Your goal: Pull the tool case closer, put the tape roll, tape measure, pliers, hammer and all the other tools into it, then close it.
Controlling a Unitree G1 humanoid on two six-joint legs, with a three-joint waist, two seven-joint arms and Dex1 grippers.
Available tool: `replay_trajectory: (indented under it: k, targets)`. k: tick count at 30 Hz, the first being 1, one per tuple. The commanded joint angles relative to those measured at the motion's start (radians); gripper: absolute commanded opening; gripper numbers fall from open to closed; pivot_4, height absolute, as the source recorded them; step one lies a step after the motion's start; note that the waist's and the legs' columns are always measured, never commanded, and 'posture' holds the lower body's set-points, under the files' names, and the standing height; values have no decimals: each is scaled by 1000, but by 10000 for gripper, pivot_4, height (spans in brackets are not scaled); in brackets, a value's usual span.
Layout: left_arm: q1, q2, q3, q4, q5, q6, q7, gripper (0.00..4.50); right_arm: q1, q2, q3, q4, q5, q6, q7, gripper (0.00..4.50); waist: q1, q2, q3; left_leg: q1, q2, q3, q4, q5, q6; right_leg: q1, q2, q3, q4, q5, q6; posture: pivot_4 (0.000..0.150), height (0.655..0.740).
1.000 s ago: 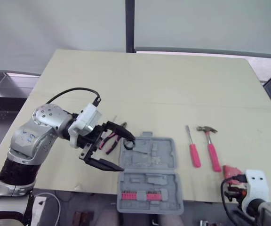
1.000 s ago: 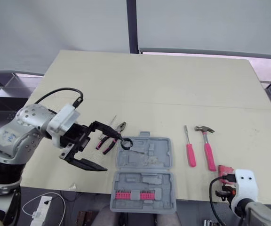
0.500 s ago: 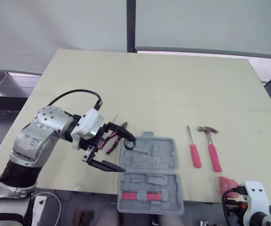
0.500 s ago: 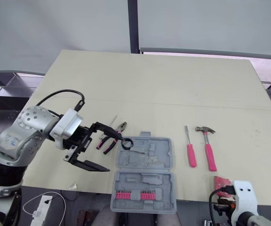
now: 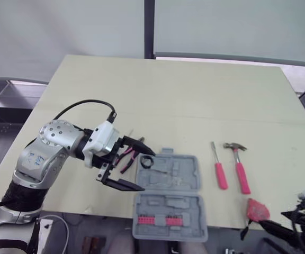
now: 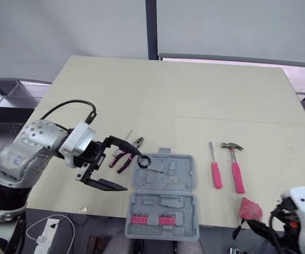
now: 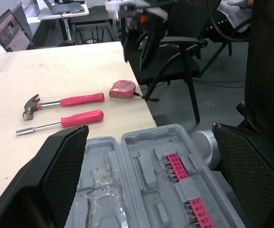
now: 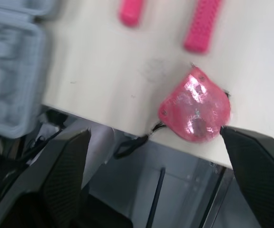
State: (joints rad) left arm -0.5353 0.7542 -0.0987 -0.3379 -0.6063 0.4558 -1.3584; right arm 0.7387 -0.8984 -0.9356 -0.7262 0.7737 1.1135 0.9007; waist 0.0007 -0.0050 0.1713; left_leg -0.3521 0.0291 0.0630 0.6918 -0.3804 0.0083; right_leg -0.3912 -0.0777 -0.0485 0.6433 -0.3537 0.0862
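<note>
The grey tool case (image 5: 168, 197) lies open at the table's front edge, with pink bits in its near half. A black tape roll (image 5: 147, 161) rests at the far half's left corner, by the upper fingertip of my open left gripper (image 5: 146, 170), which holds nothing. Pink-handled pliers (image 5: 127, 157) lie just left of the case. The pink screwdriver (image 5: 217, 168) and hammer (image 5: 239, 165) lie to its right. The pink tape measure (image 8: 196, 107) sits on the front edge, its strap hanging over. My right gripper (image 8: 154, 133) is open above that edge, its fingers wide of the tape measure and not touching it.
The table's (image 5: 184, 100) far half is bare wood. Chairs (image 7: 184, 52) stand off the table's right side in the left wrist view. A cable and power strip (image 6: 49, 230) lie on the floor by the front left corner.
My right gripper has opened and risen higher above the front edge. The tape measure now lies nearer that edge. My left gripper stays open by the tape roll.
</note>
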Motion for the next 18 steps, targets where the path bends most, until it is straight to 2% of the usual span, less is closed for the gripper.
replay_trajectory:
  k: [1, 3, 5, 10, 18]
  targets:
    - [-13, -7, 3, -30, -17, 3, 6, 45000, 0, -34, 15, 172, -161, -340, 185, 43937, 1, 0, 0, 0, 0, 0, 0, 0, 0, 0, 0, 0, 0, 0, 0, 1500, 7400]
    - [-21, -10, -2, -35, -19, 3, 0, 45000, -30, -75, 139, 400, -346, -717, 291, 43937, -1, -2, 1, 0, -1, 1, 0, 0, 0, 0, -1, 1, 0, 1, 1, 1500, 7400]
    - [-28, -12, -4, -37, -21, 5, -2, 45000, -89, -92, 235, 574, -435, -942, 348, 43937, -1, -4, 1, 0, -2, 2, 1, 0, 1, 0, -1, 2, -2, 1, 2, 1500, 7400]
    - [-40, -18, -15, -37, -13, -2, -4, 45000, -250, -80, 405, 827, -534, -1212, 364, 43937, -2, -1, 2, 0, -1, 2, 4, 1, 1, 0, -1, 1, 1, 1, 2, 1500, 7400]
    - [-53, -26, -38, -40, 15, -45, -6, 45000, -347, -48, 527, 983, -573, -1331, 341, 43937, -2, 0, 2, 0, 0, 2, 6, 1, 1, 0, -1, 1, 3, 1, 2, 1500, 7400]
